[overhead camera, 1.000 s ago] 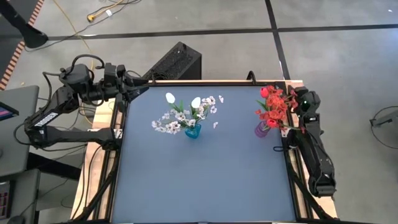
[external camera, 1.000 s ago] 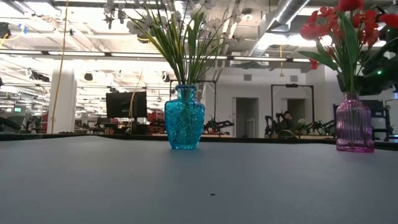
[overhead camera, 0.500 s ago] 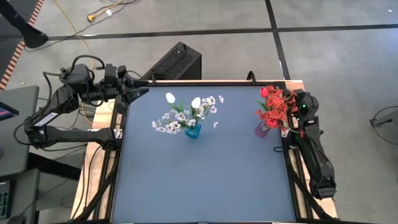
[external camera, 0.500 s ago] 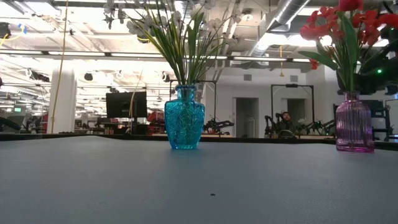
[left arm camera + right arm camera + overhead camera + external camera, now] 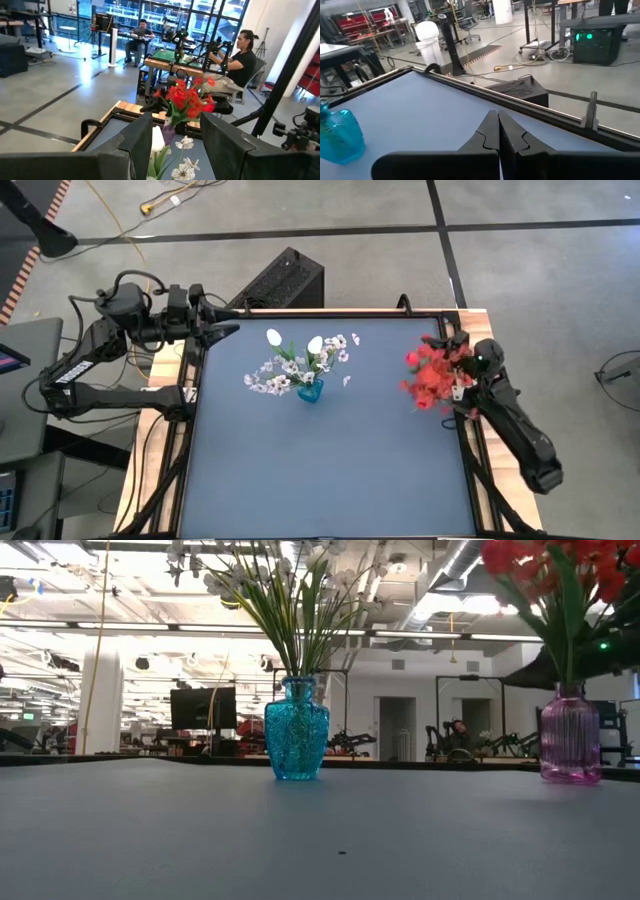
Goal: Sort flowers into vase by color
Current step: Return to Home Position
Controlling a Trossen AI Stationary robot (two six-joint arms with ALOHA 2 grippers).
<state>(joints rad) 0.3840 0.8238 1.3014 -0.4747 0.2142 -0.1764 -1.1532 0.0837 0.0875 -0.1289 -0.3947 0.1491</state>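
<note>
High view shows us the white flowers (image 5: 300, 360) in the blue vase (image 5: 310, 391) mid-way across the table (image 5: 330, 470) and the red flowers (image 5: 432, 370) in the violet vase (image 5: 570, 745) by its right edge, no loose stems, so we judge the sorting done, with the right gripper (image 5: 498, 116), pressed together and empty, beside the reds and the left gripper (image 5: 176, 122), spread, at the far-left corner.

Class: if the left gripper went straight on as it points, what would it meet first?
Probably the red flowers in the violet vase, framed between its open fingers; the white flowers stand nearer but lower.

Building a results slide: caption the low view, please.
White flowers stand in the blue vase and red flowers in the violet vase on the grey table, sorted by color.
</note>
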